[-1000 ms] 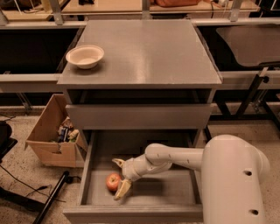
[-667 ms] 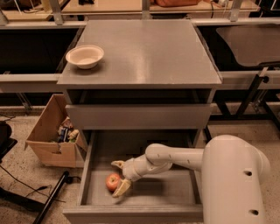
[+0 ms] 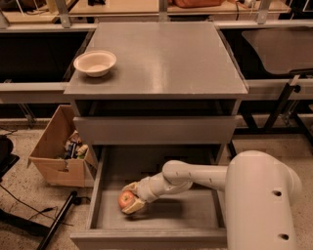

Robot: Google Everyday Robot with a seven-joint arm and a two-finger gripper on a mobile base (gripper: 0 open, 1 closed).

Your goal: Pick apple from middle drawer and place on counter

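A speckled beige floor point(image 3: 29, 193) lies under warm, dim light, with black cables point(image 3: 24, 212) trailing across it at near left. An open cardboard box point(image 3: 51, 163) stands at left. Tan wooden tabletops point(image 3: 122, 7) line the far side. Dark metal legs point(image 3: 279, 105) stand at right. The pincer point(image 3: 128, 198) is down in the open middle drawer point(image 3: 146, 239).

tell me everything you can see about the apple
The apple is small, round and smooth, red-orange with a paler yellowish patch. It is whole and sits low in the open drawer, toward the front left corner. The gripper is closing on it, with its tan fingers at the far side and the near side. Whether it rests on the drawer floor or is just off it cannot be told.
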